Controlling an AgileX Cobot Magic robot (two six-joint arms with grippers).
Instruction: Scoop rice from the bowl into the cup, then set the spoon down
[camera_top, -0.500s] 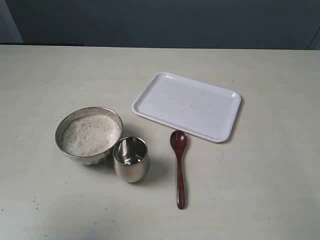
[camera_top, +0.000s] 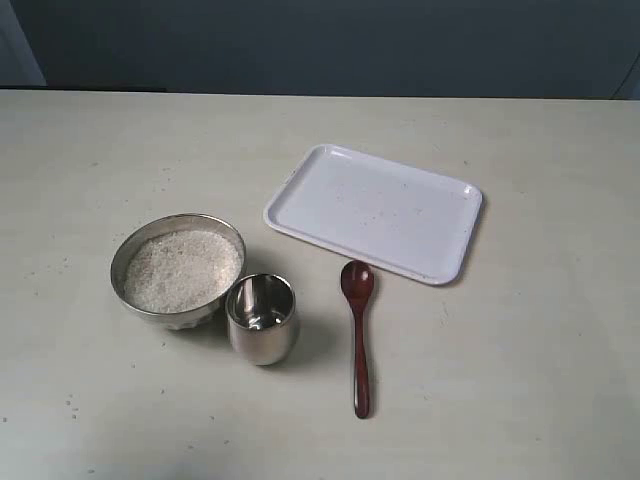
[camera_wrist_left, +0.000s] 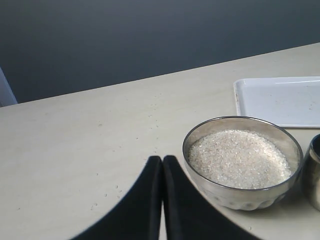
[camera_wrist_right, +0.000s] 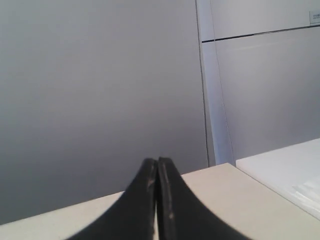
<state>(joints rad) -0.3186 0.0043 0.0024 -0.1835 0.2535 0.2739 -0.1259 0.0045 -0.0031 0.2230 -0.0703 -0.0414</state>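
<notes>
Nothing on the table (camera_top: 540, 380) has moved in the last half second; we see every item lying as it did before. From the exterior view, we see the bowl (camera_top: 180, 216), round shiny steel with a wide rim, standing at the left. The rice (camera_top: 182, 268) fills it as a pale, fine-grained heap nearly up to the rim. Just beside the bowl on its right, touching or almost touching, stands the cup (camera_top: 262, 335), a small steel tumbler with rounded sides, upright; we can make out no rice in it. To the right of the cup, apart from it, the spoon (camera_top: 360, 340) lies flat on the table: slim, dark reddish-brown wood, with its small oval bowl toward a white tray (camera_top: 375, 212) and its thin handle pointing toward the camera.

We find the left gripper (camera_wrist_left: 162, 159) near the bowl, its black fingers pressed together on nothing. The right gripper (camera_wrist_right: 157, 161) is likewise closed and empty, facing a pale wall.
</notes>
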